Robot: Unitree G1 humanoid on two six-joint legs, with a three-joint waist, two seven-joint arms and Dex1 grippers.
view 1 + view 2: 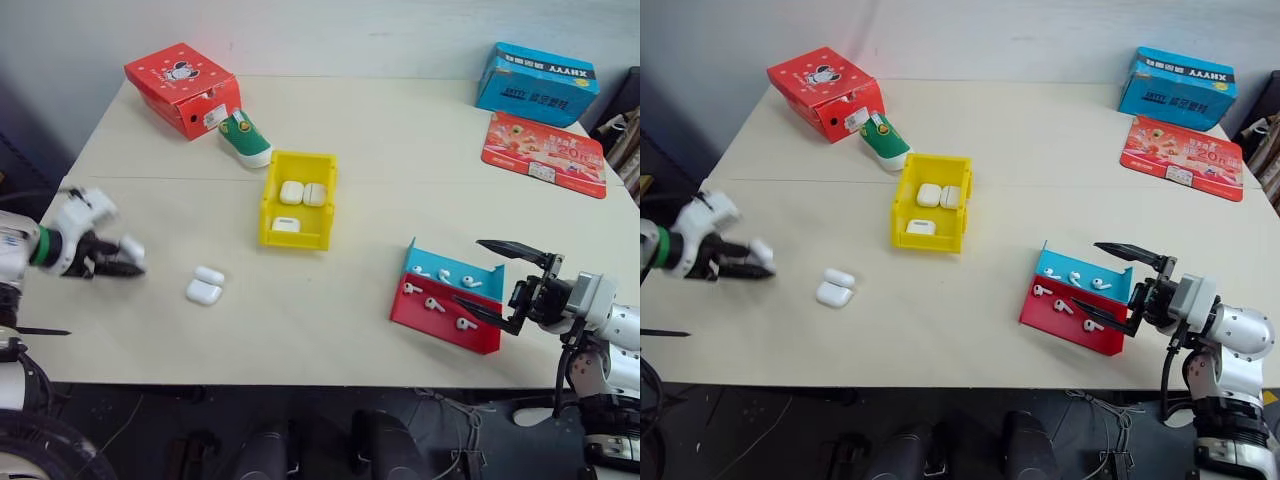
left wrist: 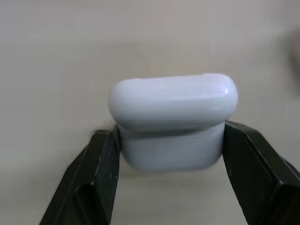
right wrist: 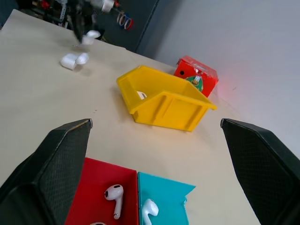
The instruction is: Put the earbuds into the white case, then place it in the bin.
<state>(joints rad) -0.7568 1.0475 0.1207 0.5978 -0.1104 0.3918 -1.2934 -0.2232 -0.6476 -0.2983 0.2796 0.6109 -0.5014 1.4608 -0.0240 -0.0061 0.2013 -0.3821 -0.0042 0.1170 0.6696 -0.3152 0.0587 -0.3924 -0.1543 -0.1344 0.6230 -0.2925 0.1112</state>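
The left gripper (image 2: 171, 140) is clamping the white case (image 2: 172, 119) crosswise between its jaws, while the right gripper (image 1: 505, 285) is hovering wide open just beside the earbuds (image 1: 436, 303)

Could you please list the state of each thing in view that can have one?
left gripper: shut on an open white case, lifted off the table.
right gripper: open, holding nothing, at the red-and-blue tray.
white case on the table: lid flipped open.
yellow bin: holds three closed white cases.
red-and-blue tray: holds loose earbuds.
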